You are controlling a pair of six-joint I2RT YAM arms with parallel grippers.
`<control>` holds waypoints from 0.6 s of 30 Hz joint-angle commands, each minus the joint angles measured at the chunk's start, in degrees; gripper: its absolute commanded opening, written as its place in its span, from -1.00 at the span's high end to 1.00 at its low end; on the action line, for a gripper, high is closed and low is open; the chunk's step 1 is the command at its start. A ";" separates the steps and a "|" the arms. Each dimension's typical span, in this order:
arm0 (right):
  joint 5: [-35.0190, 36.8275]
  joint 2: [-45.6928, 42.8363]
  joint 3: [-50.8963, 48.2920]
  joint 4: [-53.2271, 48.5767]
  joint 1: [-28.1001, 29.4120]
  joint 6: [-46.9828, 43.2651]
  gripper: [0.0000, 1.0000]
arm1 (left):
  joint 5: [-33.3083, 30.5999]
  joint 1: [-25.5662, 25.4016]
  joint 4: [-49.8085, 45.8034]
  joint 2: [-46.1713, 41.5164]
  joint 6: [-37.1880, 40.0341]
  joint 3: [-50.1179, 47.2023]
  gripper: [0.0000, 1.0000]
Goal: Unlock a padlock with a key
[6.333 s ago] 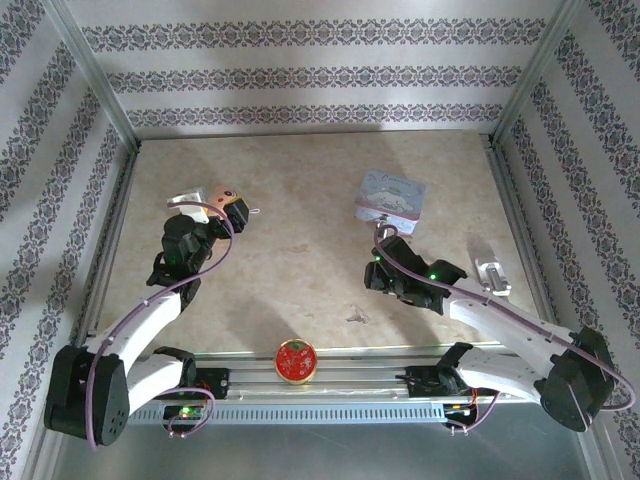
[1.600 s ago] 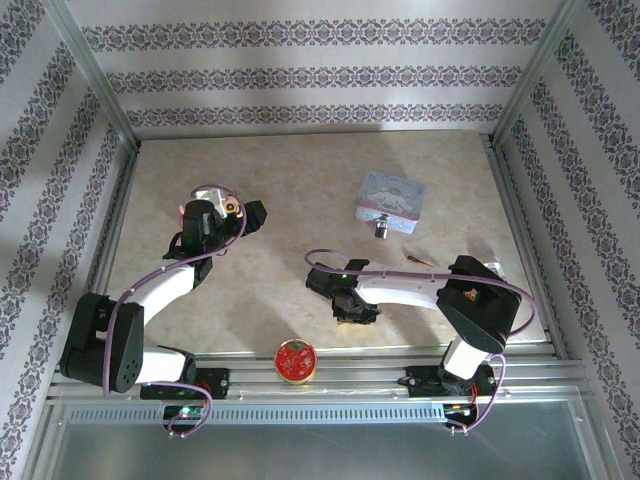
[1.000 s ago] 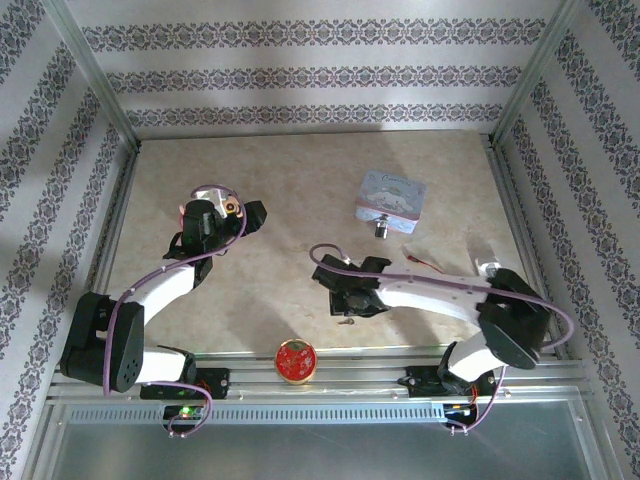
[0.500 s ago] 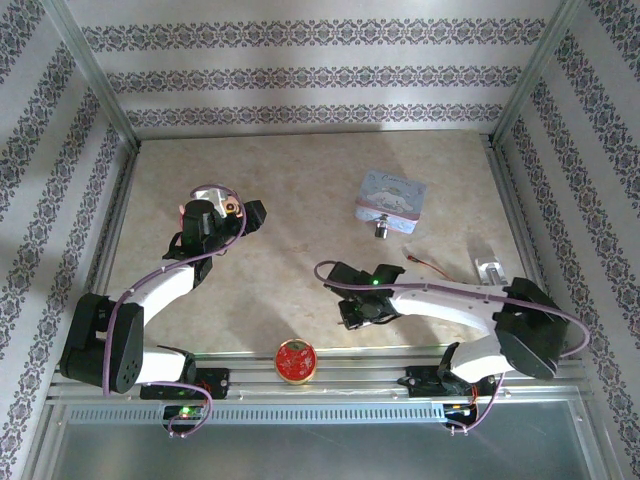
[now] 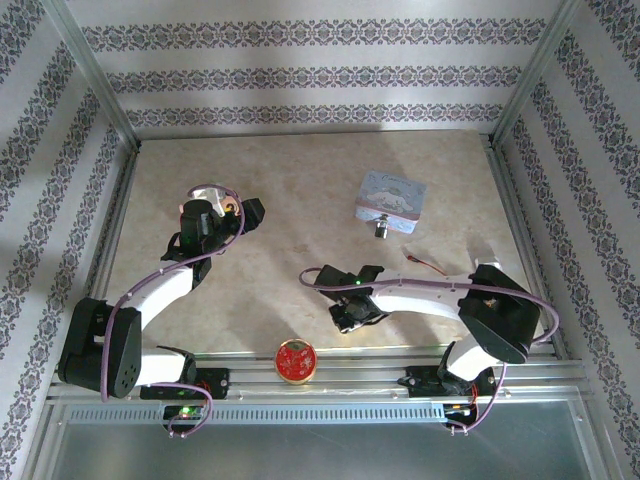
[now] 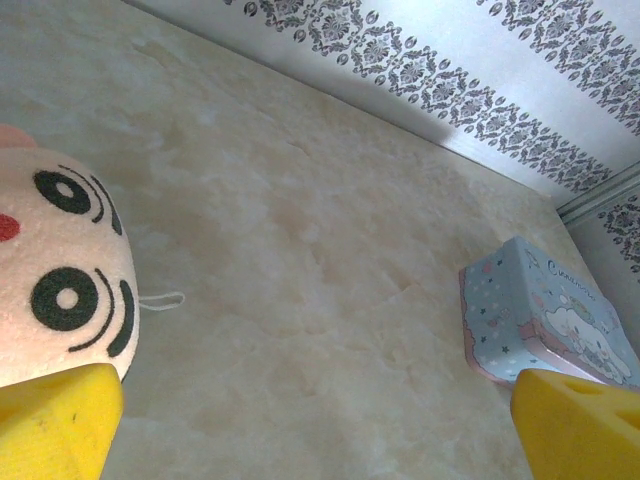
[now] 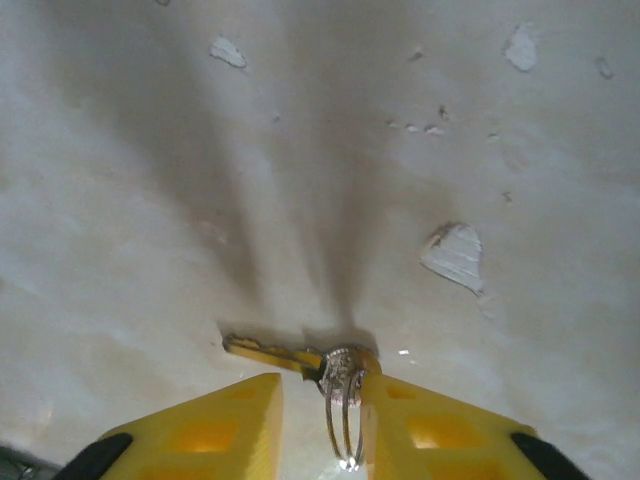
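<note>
A brass key (image 7: 272, 354) on a wire ring (image 7: 343, 405) lies on the table. My right gripper (image 7: 320, 410) is down over it, fingers either side of the key's head. The right finger (image 7: 400, 420) touches the head, and a narrow gap remains at the left finger (image 7: 225, 425). From above, the right gripper (image 5: 350, 316) is near the table's front middle. The small padlock (image 5: 382, 230) hangs on the front of a pale blue tin (image 5: 391, 199) at the back right. My left gripper (image 6: 320, 435) stands open over bare table, next to a plush toy (image 6: 60, 290).
A round red tin (image 5: 296, 361) sits at the front rail. A short red wire (image 5: 425, 262) lies right of centre. White chips (image 7: 455, 255) mark the table just beyond the key. The blue tin (image 6: 545, 320) is to the right of the left gripper.
The right gripper's fingers have drawn in around the key's head, and the arm has moved left and down at the front of the table. The left arm has moved down and sideways.
</note>
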 commanded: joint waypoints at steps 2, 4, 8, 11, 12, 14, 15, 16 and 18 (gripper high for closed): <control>-0.41 1.27 0.38 0.86 0.50 -0.35 0.65 | -0.97 -0.53 0.06 -1.15 1.03 -0.06 -0.99; 0.69 1.03 0.83 -0.47 0.50 -0.43 0.79 | -0.97 -0.59 -0.09 -1.17 1.07 0.00 -0.99; 3.73 -1.11 3.36 -4.13 0.50 -1.16 1.00 | -1.13 -0.57 -1.43 -1.44 0.77 0.48 -0.99; 6.02 -3.11 5.49 -6.29 0.50 -1.62 1.00 | -1.09 -0.59 -3.47 -1.89 -0.02 1.33 -0.99; 6.89 -3.77 6.56 -7.35 0.45 -1.82 1.00 | -0.85 -0.59 -4.23 -1.98 -0.31 1.62 -0.99; 8.62 -4.69 8.69 -9.43 0.29 -2.19 1.00 | 0.15 -0.55 -5.25 -2.11 -1.17 2.19 -0.99; 9.11 -5.10 10.01 -10.50 0.03 -2.40 1.00 | 0.98 -0.60 -5.46 -1.99 -1.67 2.36 -0.99; 9.51 -5.42 11.11 -11.31 -0.26 -2.53 1.00 | 2.10 -0.59 -5.47 -1.92 -2.00 2.49 -0.99; 10.87 -6.11 13.27 -13.08 -1.26 -2.55 1.00 | 5.27 -0.59 -5.41 -1.68 -2.68 2.77 -0.99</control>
